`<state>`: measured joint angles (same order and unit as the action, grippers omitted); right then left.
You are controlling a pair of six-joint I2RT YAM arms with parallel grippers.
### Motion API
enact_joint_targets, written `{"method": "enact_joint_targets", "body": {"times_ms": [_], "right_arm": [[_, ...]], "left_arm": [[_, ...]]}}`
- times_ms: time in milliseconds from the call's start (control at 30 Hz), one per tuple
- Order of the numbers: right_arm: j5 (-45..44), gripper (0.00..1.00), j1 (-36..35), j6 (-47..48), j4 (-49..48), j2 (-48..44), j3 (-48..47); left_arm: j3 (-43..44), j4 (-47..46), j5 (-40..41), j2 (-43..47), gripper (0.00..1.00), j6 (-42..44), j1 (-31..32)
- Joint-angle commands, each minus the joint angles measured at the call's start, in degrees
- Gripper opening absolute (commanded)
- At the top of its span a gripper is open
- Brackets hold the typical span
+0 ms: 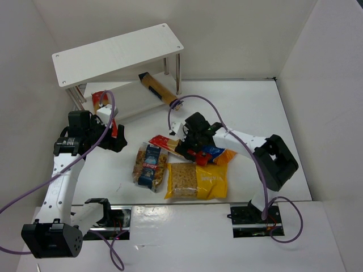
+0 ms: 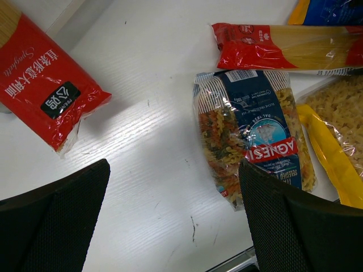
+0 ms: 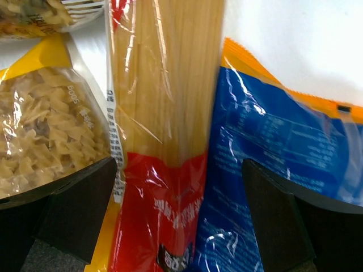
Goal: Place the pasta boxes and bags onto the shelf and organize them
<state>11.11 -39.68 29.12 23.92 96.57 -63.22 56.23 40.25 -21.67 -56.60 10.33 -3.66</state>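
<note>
Your right gripper (image 3: pixel 178 164) hangs low over the pile near the middle of the table (image 1: pixel 266 113). Its jaws are spread wide, and the black fingers (image 3: pixel 79 209) straddle a spaghetti packet (image 3: pixel 164 113) (crinkly clear film, red printed end, long straight strands). There are gaps on both sides and nothing is pinched. Tight against that packet are a yellow bag (image 3: pixel 45 130) of knobbly short pasta on one side and a glossy blue-orange bag (image 3: pixel 278 147) on the other.

Your left gripper (image 2: pixel 173 167) is also wide open and holds nothing, over bare white table toward the left edge. A clear bag with blue label (image 2: pixel 255 136), full of coloured spirals, lies flat just beside one finger.

The shelf (image 1: pixel 119 51), flat white boards on thin metal legs, stands at the table's far-left corner. A second spaghetti packet (image 2: pixel 45 85) lies at the left end of the lower board. A long tan box (image 1: pixel 159 88) lies slantwise on that board, dark blue end at the upper left.

Bare table shows between pile and shelf, and along the right edge.
</note>
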Motion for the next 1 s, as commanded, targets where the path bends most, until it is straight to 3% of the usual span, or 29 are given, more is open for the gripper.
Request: {"method": "enact_joint_targets", "body": {"times_ms": [0, 367, 567, 800, 967], "right_arm": [[-0.1, 0.99, -2.5, 1.0, -2.9, 0.6, -0.4], [2.3, 0.99, -6.6, 0.4, 0.0, 6.1, -0.9], [-1.9, 0.99, -6.6, 0.4, -1.9, 9.8, -0.9], [-1.9, 0.99, 0.1, 1.5, -2.0, 11.1, -1.6], [-2.5, 0.99, 1.3, 2.5, -0.3, 11.1, -2.3]], "left_arm": [[-0.2, -1.5, -0.6, 0.6, 1.00, 0.1, 0.1], [-0.8, -1.5, -1.1, 0.6, 1.00, 0.1, 0.1], [-0.8, -1.5, -1.1, 0.6, 1.00, 0.1, 0.1], [-0.8, -1.5, -1.1, 0.6, 1.00, 0.1, 0.1], [-0.8, -1.5, -1.1, 0.6, 1.00, 0.1, 0.1]]}}
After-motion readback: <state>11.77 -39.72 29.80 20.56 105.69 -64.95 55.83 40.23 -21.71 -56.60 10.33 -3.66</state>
